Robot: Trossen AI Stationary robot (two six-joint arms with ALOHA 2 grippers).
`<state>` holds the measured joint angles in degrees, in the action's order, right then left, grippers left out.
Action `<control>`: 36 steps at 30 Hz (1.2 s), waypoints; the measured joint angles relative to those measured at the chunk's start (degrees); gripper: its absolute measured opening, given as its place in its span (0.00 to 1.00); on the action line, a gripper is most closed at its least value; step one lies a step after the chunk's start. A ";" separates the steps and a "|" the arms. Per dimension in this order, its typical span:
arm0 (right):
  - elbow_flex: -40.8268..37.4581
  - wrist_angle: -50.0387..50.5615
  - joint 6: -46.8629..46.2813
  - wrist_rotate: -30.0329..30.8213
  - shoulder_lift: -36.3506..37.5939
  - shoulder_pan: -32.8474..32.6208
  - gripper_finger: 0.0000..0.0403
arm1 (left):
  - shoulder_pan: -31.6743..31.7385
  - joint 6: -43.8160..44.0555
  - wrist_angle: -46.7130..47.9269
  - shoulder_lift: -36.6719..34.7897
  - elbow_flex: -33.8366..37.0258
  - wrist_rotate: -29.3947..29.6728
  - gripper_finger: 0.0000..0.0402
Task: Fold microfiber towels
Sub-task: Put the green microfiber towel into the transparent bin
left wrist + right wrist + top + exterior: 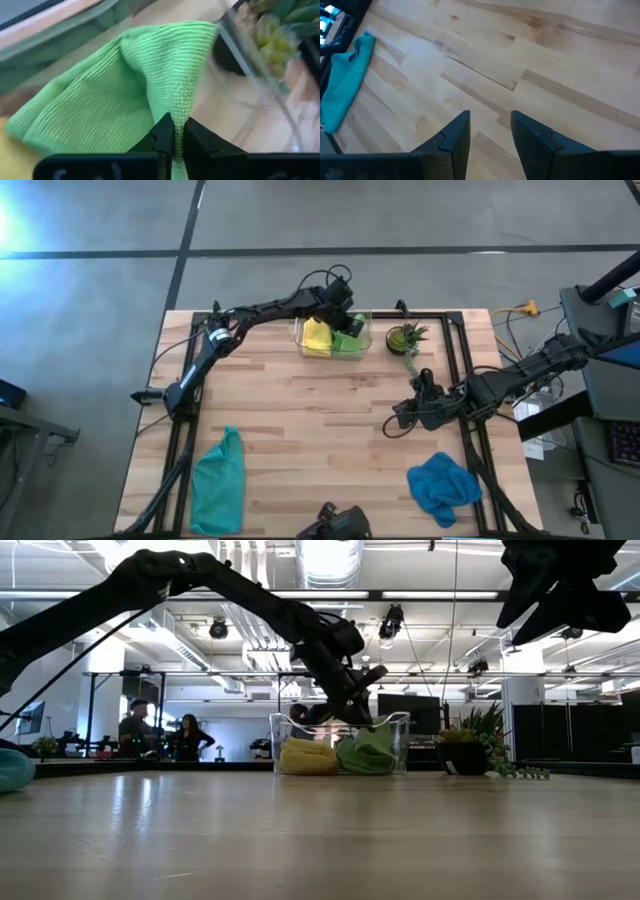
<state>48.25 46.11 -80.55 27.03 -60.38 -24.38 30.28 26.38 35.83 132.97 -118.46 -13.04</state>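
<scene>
A clear bin (296, 332) at the table's far edge holds a yellow towel (316, 336) and a lime green towel (349, 343). My left gripper (340, 320) reaches into the bin and is shut on the green towel (125, 90). A teal towel (220, 480) lies crumpled at the near left, a blue towel (443, 485) at the near right. My right gripper (398, 420) hovers open above bare wood right of the table's middle, with nothing between its fingers (451, 137). My left gripper pinches a raised fold of the green towel (181, 107) between its two fingers, coming slanting down from above into the bin. The cloth is drawn up into a peak at the fingers (162, 137). The rest of the towel (366, 754) lies in the bin.
A small potted plant (405, 338) stands right of the bin, close to it. Black frame rails (455, 350) run along the table's sides and far edge. Open wood (300, 420) fills the middle of the table. People stand in the room beyond the table (160, 735).
</scene>
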 joint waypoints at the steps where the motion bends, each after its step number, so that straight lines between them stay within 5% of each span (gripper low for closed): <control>1: 0.00 0.02 0.02 0.00 0.00 0.00 0.34 | 0.05 -0.20 1.38 0.00 -0.37 0.25 0.03; 8: 0.00 0.02 0.48 0.02 0.00 0.00 0.34 | 0.23 -3.25 9.18 -0.04 -2.56 5.03 0.03; 20: -0.02 0.02 1.05 0.00 0.00 0.00 0.34 | 1.31 -6.46 12.43 -0.34 -2.44 5.01 0.05; 31: -0.04 0.04 1.95 0.02 0.00 0.02 0.34 | 3.63 -9.52 12.52 -4.12 -2.22 5.04 0.45; 36: -0.04 0.02 3.24 0.12 0.00 0.06 0.34 | 3.05 -24.05 8.43 -6.19 -2.37 -3.29 0.53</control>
<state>48.21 46.13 -77.31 27.15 -60.38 -24.32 33.32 2.33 44.26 126.78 -120.84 -16.33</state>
